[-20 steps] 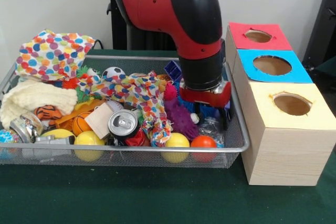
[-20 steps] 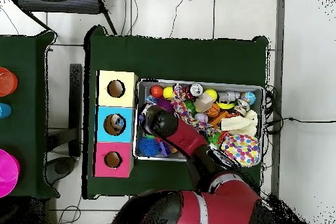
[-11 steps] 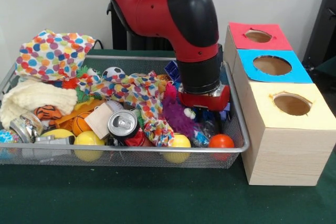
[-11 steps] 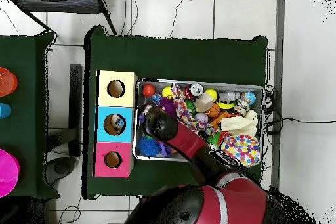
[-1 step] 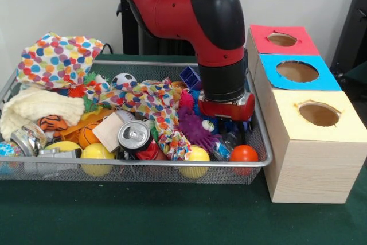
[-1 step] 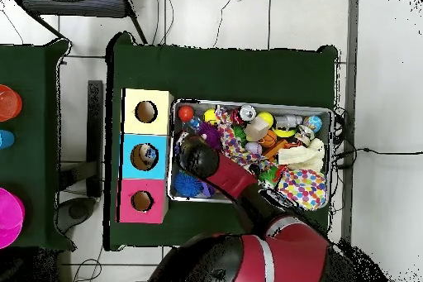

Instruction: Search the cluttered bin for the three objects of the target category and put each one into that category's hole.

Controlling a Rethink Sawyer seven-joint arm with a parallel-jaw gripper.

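The wire bin (image 5: 261,162) holds a jumble of toys, balls, cloths and a soda can (image 5: 134,135). My gripper (image 5: 225,117) is down inside the bin's right end, beside a purple spiky toy (image 5: 194,128) and above blue items; its tips are hidden in the clutter. An orange-red ball (image 5: 243,153) lies in the bin's front right corner, just in front of the gripper. From overhead the arm (image 6: 201,156) covers the gripper at the bin's box-side end. Red (image 5: 282,39), blue (image 5: 297,71) and yellow (image 5: 318,113) hole boxes stand right beside the bin.
Yellow balls (image 5: 96,152) (image 5: 195,154) line the bin's front wall. A polka-dot cloth (image 5: 57,58) and cream knit (image 5: 34,107) fill the left end, with a patterned rag (image 5: 149,98) across the middle. A soccer ball (image 5: 123,78) sits near the back.
The wrist has barely moved. The orange-red ball rolled right into the front corner. The purple spiky toy shows more.
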